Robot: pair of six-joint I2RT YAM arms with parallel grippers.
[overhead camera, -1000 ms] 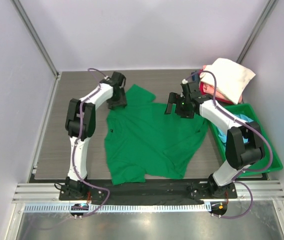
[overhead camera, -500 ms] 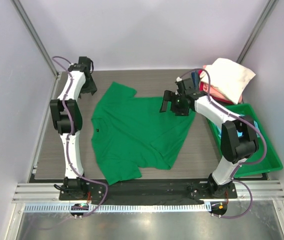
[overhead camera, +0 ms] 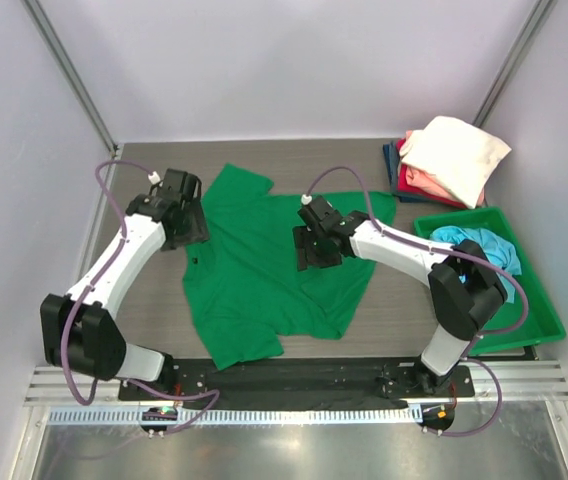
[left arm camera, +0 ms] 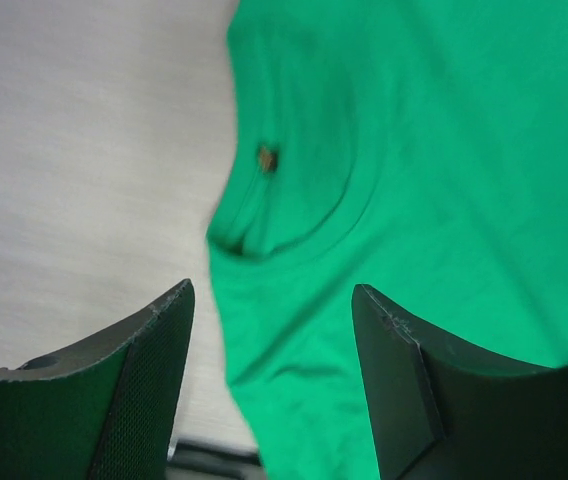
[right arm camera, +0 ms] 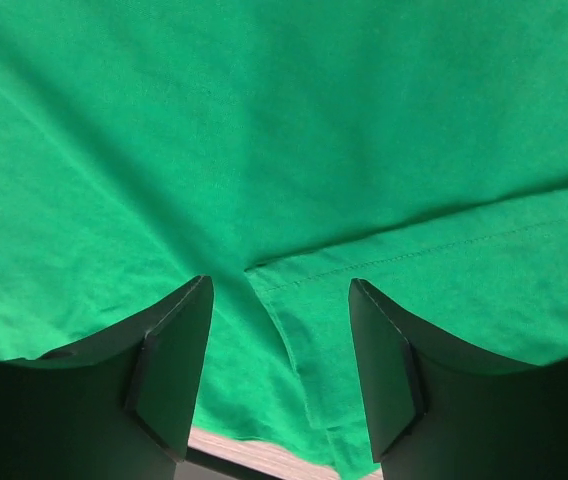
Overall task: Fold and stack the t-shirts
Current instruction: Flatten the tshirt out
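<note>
Both gaping, empty: left claw point(left arm camera: 269, 290), right claw point(right arm camera: 279, 285) above spread green t-shirt point(overhead camera: 264, 270).

Top cam sits high above the near edge, looking down over the whole table point(overhead camera: 389, 305). Both wrist cams point down, very close. All three overlap on the green t-shirt point(overhead camera: 254, 280); left wrist also sees bare table.

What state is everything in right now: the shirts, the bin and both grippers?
green t-shirt: unfolded, spread out, a little rumpled.
left gripper: open, over the shirt's collar, holding nothing.
right gripper: open, over a hem of the same shirt, holding nothing.
folded shirts: stacked at the far right corner, cream one on top.
light blue t-shirt: crumpled, unfolded, lying in the bin.
green bin: upright, holding the blue shirt.
</note>
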